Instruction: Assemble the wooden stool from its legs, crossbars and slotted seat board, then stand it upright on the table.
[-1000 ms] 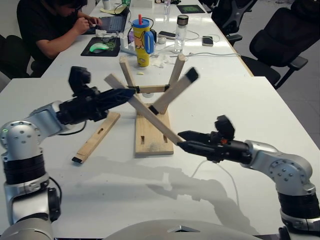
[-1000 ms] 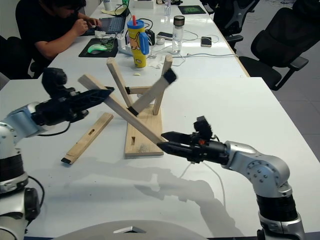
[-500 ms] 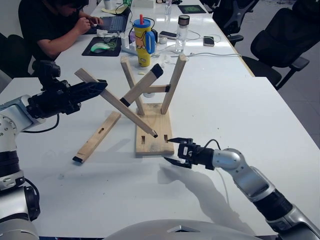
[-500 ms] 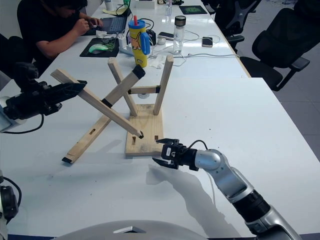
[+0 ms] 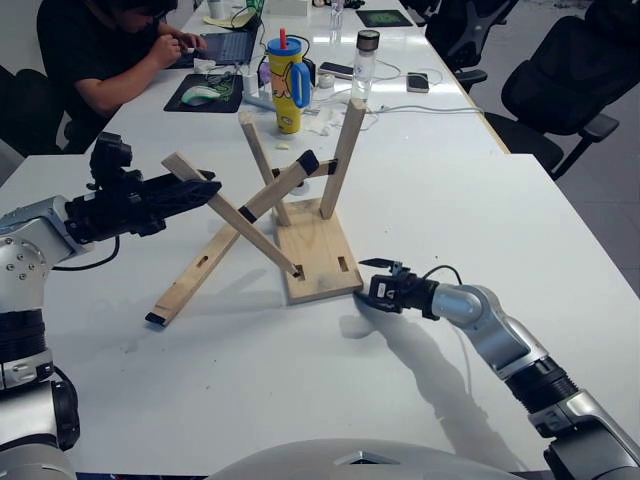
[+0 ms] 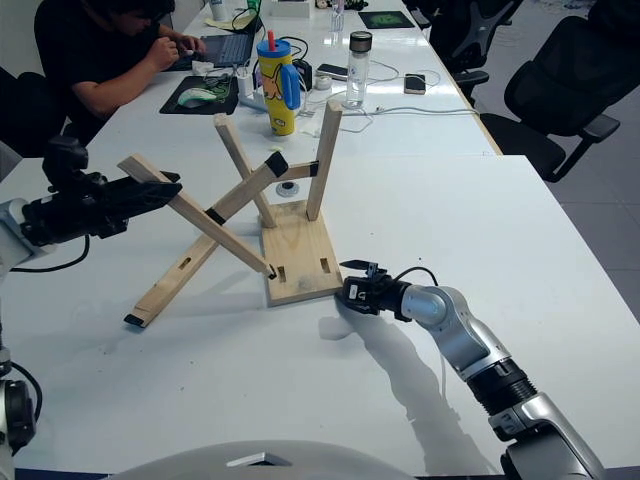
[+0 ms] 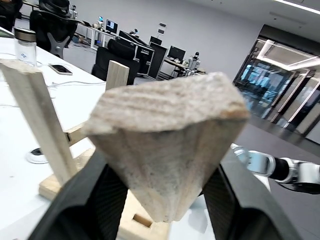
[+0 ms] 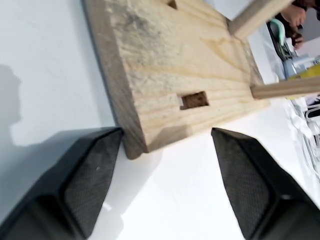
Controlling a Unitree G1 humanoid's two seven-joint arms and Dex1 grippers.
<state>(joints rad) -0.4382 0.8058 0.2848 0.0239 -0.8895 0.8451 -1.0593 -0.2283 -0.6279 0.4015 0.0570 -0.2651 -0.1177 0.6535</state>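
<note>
1. My right gripper (image 5: 368, 285) is spread open low over the table (image 5: 250, 380). One of its fingers (image 8: 85, 185) sits on each side of the near right corner of the seat board (image 5: 318, 245). One pad is just beside the board's near edge. The other stands apart from its right edge.
2. A bare slot (image 8: 194, 100) lies just in from that corner.
3. My left gripper (image 5: 205, 188) is clamped on the top end of a leg (image 5: 245, 225), raised over the left side of the table. The leg's cut end (image 7: 165, 140) sits wedged between my pads.
4. This leg slants down and to the right, to the board's left edge near a slot. I cannot tell whether its foot touches the wood.
5. A crossbar (image 5: 280, 183) joined to the leg at mid-length angles up toward the far right.
6. The board lies flat at mid-table, with two standing legs (image 5: 342, 150) planted at its far end and leaning apart.
7. A loose slotted piece (image 5: 195, 275) lies flat to the left of the board, under the held leg.
8. Open white table lies near and to the right of my right gripper, with the right edge well apart.
9. A yellow cup (image 5: 284, 85) and a bottle (image 5: 361, 65) stand beyond the stool parts.
</note>
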